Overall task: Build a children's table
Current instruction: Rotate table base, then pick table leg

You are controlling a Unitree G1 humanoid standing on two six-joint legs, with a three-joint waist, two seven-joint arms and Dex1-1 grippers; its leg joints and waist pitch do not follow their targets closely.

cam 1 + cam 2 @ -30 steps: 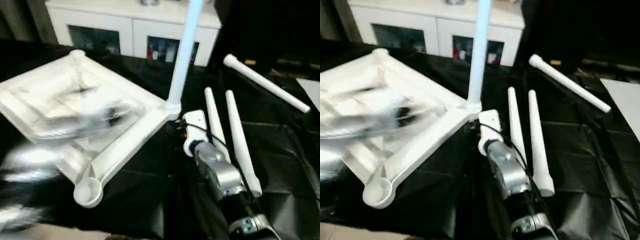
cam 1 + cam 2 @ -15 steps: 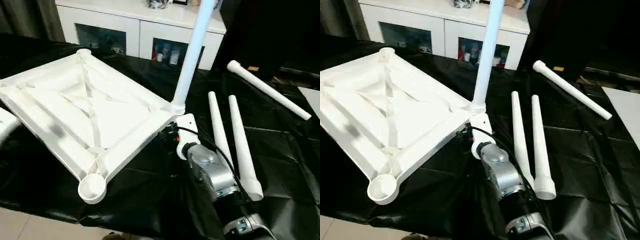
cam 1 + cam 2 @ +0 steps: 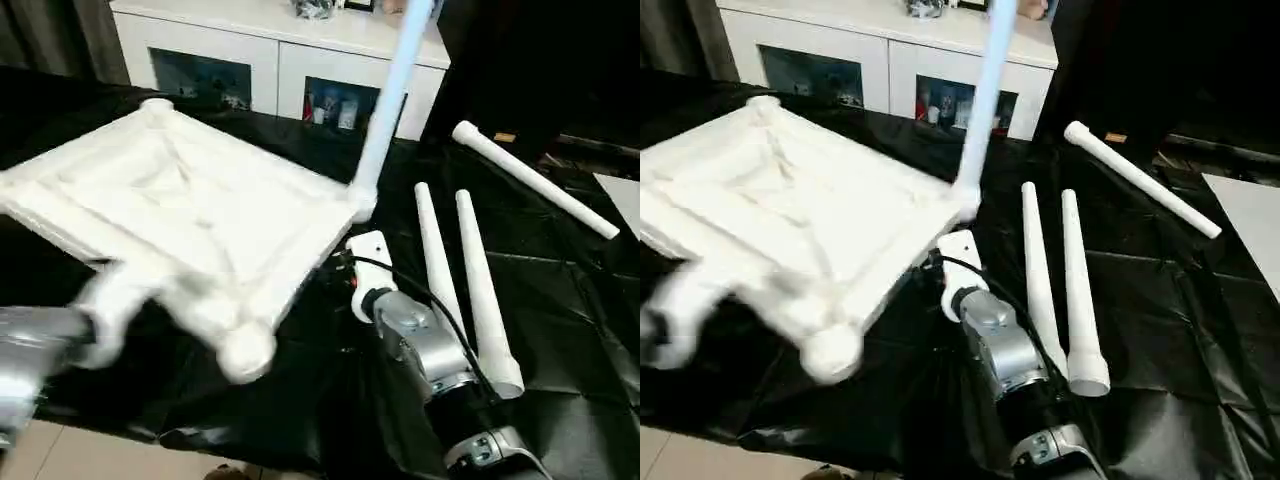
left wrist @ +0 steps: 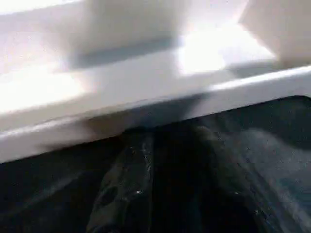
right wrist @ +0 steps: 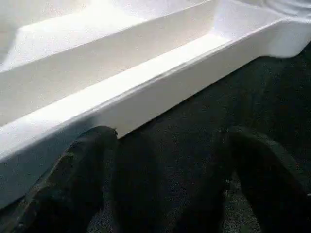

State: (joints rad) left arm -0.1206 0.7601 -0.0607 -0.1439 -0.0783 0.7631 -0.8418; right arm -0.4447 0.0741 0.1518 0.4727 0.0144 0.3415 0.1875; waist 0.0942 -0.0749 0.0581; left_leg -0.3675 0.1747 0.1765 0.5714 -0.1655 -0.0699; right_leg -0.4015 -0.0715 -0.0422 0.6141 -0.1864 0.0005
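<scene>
The children's table top (image 3: pixel 190 210) lies underside up on the black cloth, its near side blurred. One white leg (image 3: pixel 390 90) stands upright in its far right corner. Two loose legs (image 3: pixel 435 260) (image 3: pixel 485 290) lie side by side to the right, and a third leg (image 3: pixel 530 180) lies farther back. My left arm (image 3: pixel 40 345) reaches in from the lower left to the near rim. In the left wrist view my left gripper (image 4: pixel 170 141) sits right below that rim, jaws slightly apart, nothing between them. My right gripper (image 5: pixel 167 136) is open, close to the table's right rim (image 5: pixel 146 92).
A white cabinet (image 3: pixel 270 60) with glass-fronted doors stands behind the work surface. The black cloth (image 3: pixel 560 300) covers the surface, wrinkled on the right. A flat white board (image 3: pixel 625 195) shows at the right edge. Bare floor (image 3: pixel 80 455) lies beyond the near left edge.
My left arm has swung in from the far left to the near rim. The table top's near corner has shifted right, and is blurred. The right arm has barely moved.
</scene>
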